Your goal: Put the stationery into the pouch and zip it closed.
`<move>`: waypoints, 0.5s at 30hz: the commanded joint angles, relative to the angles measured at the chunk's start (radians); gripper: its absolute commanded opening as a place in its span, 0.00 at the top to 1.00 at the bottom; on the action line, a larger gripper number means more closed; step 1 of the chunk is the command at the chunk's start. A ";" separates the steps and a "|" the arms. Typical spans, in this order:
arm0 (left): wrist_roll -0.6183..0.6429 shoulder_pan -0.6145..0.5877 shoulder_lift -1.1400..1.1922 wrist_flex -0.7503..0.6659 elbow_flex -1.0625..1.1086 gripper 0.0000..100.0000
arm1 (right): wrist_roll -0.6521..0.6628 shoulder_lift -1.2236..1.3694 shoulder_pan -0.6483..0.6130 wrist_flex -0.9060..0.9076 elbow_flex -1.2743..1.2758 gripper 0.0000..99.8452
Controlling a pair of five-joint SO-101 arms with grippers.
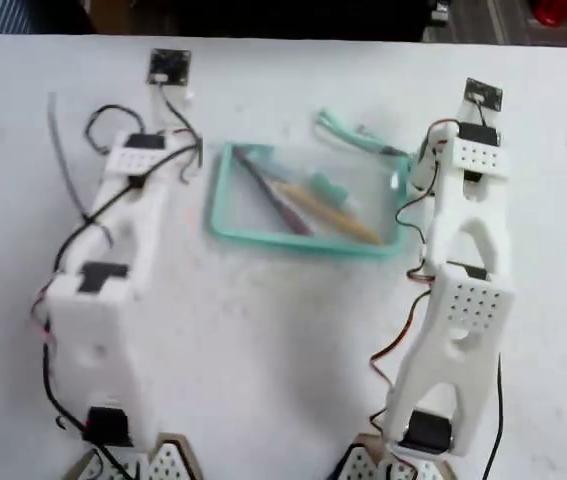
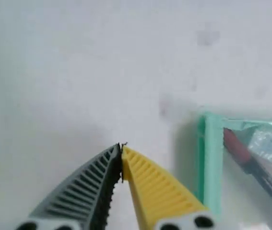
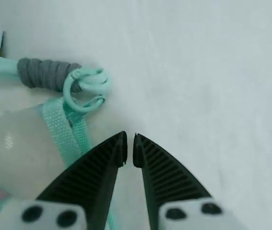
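A clear pouch [image 1: 308, 200] with a mint-green border lies flat in the middle of the white table, between the two arms. Inside it rest a dark purple pen [image 1: 273, 195], a yellow pencil [image 1: 338, 215] and a small mint item. The left gripper [image 2: 122, 148], one finger grey and one yellow, is shut on nothing, just beside the pouch's corner [image 2: 207, 143]. The right gripper [image 3: 130, 143], with black fingers, is shut on nothing beside the pouch's mint strap, ring [image 3: 83, 88] and grey cord wrap [image 3: 47, 74].
A mint cord [image 1: 348, 130] trails from the pouch's far right corner. Black cables [image 1: 113, 125] loop by the left arm's wrist. The table's far edge runs along the top of the high view; open tabletop lies in front of the pouch.
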 commanded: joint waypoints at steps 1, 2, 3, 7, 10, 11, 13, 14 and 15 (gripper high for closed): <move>0.009 0.094 0.186 0.178 -0.316 0.98 | -0.003 -0.007 -0.030 -0.031 -0.003 0.98; 0.009 0.117 0.223 0.236 -0.374 0.98 | -0.002 -0.007 -0.041 -0.028 -0.003 0.98; 0.009 0.139 0.254 0.295 -0.428 0.98 | -0.002 -0.007 -0.051 -0.021 -0.003 0.98; 0.009 0.199 0.346 0.516 -0.634 0.98 | 0.040 -0.007 -0.117 0.036 -0.003 0.98; 0.009 0.206 0.386 0.674 -0.760 0.98 | 0.107 -0.007 -0.168 0.079 -0.003 0.98; 0.009 0.205 0.395 0.724 -0.795 0.98 | 0.115 -0.007 -0.179 0.093 -0.003 0.98; 0.009 0.199 0.410 0.819 -0.853 0.98 | 0.121 -0.007 -0.196 0.117 -0.003 0.98; 0.009 0.197 0.417 0.859 -0.876 0.98 | 0.124 -0.007 -0.205 0.127 -0.003 0.98; 0.009 0.197 0.424 0.893 -0.896 0.98 | 0.126 -0.007 -0.213 0.136 -0.003 0.98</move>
